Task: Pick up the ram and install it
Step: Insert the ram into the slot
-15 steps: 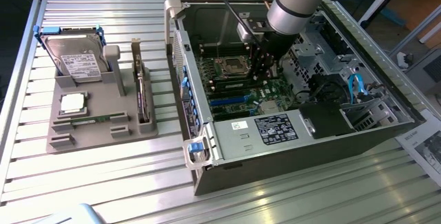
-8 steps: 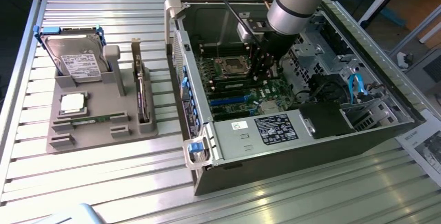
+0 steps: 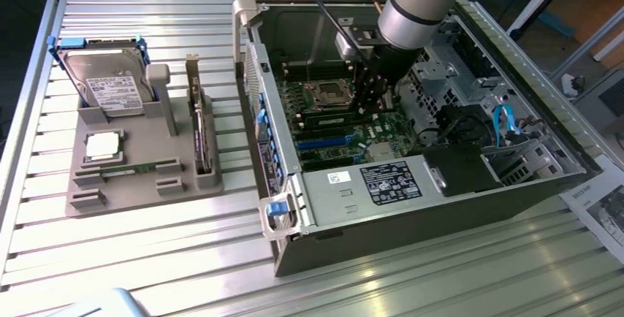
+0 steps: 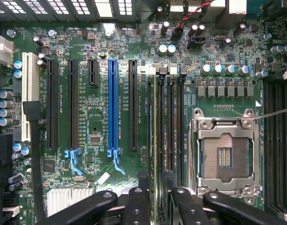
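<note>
The ram [image 4: 155, 140] is seen edge-on as a thin green stick, standing in the memory slot furthest from the empty processor socket [image 4: 225, 157]. My gripper [image 4: 158, 199] hovers straight over the stick's near end. Its black fingers [image 4: 135, 206] stand open, one on each side of the stick, with a gap showing between pad and board. In the exterior view the gripper [image 3: 375, 94] reaches down into the open computer case [image 3: 410, 207], over the motherboard's memory slots.
Black and blue expansion slots [image 4: 113, 108] lie beside the memory slots. On the exterior view's left a grey fixture tray [image 3: 137, 185] holds a hard drive [image 3: 107, 87], a square silver processor chip [image 3: 102, 145] and an upright dark card [image 3: 200, 142]. Cables and a drive cage [image 3: 507, 142] crowd the case's right.
</note>
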### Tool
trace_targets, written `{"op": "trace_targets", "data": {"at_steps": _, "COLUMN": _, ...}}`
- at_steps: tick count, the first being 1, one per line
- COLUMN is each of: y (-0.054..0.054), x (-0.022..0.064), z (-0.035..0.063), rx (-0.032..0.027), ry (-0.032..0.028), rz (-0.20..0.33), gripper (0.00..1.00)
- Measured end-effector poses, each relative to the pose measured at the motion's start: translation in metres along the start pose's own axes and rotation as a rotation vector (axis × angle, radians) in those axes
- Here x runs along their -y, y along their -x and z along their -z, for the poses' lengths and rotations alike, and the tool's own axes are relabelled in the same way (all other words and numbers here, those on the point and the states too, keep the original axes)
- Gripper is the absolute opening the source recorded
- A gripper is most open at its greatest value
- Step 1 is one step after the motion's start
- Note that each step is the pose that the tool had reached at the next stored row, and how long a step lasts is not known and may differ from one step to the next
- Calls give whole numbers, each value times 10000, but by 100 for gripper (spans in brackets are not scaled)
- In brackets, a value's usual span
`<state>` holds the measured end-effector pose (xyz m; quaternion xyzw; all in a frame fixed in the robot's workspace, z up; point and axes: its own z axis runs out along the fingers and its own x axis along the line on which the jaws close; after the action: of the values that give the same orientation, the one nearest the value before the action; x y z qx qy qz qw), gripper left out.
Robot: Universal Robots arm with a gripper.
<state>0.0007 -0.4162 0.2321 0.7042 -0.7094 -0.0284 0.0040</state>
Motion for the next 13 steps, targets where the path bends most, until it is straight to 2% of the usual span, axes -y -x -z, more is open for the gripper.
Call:
{"op": "trace_targets", "data": {"at_steps": 6, "y": 1, "x": -1, "z": 25, "rx": 0, "ry": 0, "rz": 0, "gripper": 25}}
{"op": "trace_targets", "data": {"at_steps": 13, "y": 8, "x": -11, "z": 240, "rx": 0, "ry": 0, "rz": 0, "gripper": 25}}
